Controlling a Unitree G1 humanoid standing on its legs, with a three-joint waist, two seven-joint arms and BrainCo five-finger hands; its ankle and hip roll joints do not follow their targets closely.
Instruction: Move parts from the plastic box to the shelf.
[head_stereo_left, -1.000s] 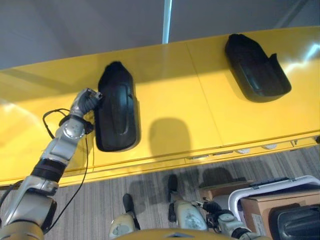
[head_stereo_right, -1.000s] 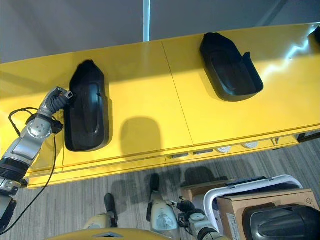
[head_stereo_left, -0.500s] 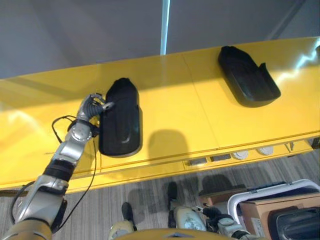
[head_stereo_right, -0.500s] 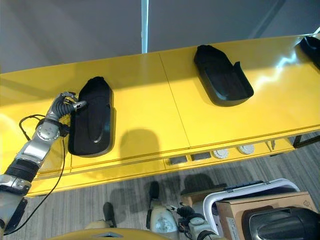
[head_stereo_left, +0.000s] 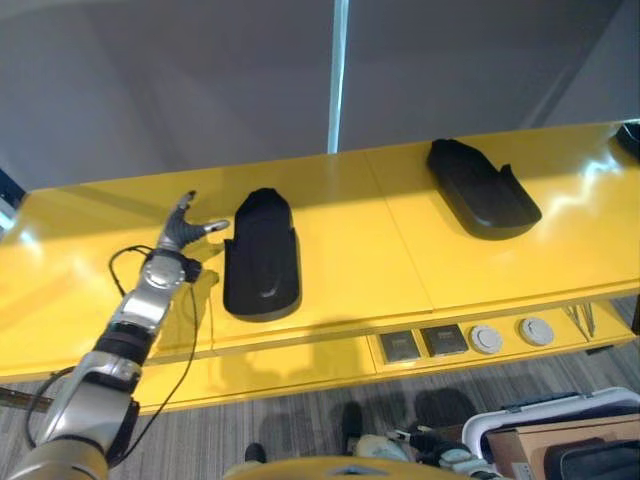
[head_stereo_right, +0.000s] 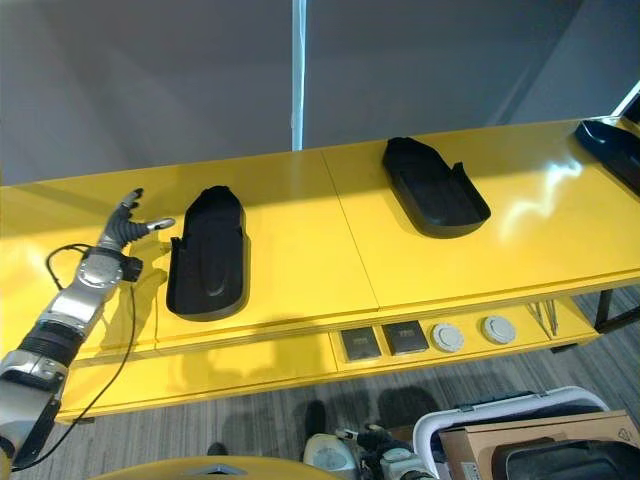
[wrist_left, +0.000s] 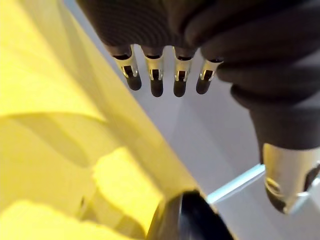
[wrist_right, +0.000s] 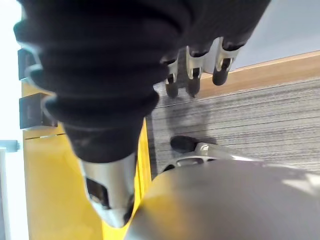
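The left hand (head_stereo_left: 182, 228) is hovering over the yellow shelf (head_stereo_left: 340, 240) with its fingers (wrist_left: 156, 82) spread straight and holding nothing, just to the left of a black part (head_stereo_left: 262, 255) that is lying flat on the shelf, hand and part apart with a strip of yellow between them. Further right and a little farther back, a second black part (head_stereo_left: 482, 188) is resting on the same shelf, well apart from the first. At the far right edge, a third dark part (head_stereo_right: 610, 140) is peeking in on the shelf. On a lower shelf beneath, two square dark boxes (head_stereo_right: 385, 340) and two round white discs are sitting in a row. The right hand (wrist_right: 197, 67) is hanging low over the grey striped floor (wrist_right: 260, 120), its fingers relaxed and empty. Down at the near right, a white-rimmed plastic box (head_stereo_right: 480, 415) is standing on the floor, with a cardboard carton (head_stereo_right: 540, 440) and another black part (head_stereo_right: 570, 462) in it.
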